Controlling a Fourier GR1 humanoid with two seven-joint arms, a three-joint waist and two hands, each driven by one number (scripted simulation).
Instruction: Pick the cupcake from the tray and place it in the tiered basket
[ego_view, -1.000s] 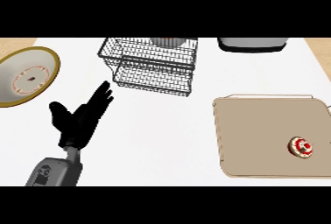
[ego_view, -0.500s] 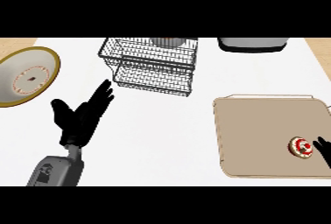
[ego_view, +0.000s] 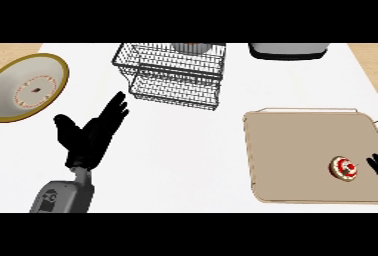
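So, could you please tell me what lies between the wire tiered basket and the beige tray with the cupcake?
Nothing: the head view shows only bare white counter between the black wire tiered basket and the flat beige tray holding the red-topped cupcake.

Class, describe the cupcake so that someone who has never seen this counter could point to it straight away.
Find the large tan tray on the right side of the white counter. The cupcake sits on it near its right edge, towards the front, with the fingertips of the right robot hand just beside it. It is the only thing on the tray: small, round, red and white on top.
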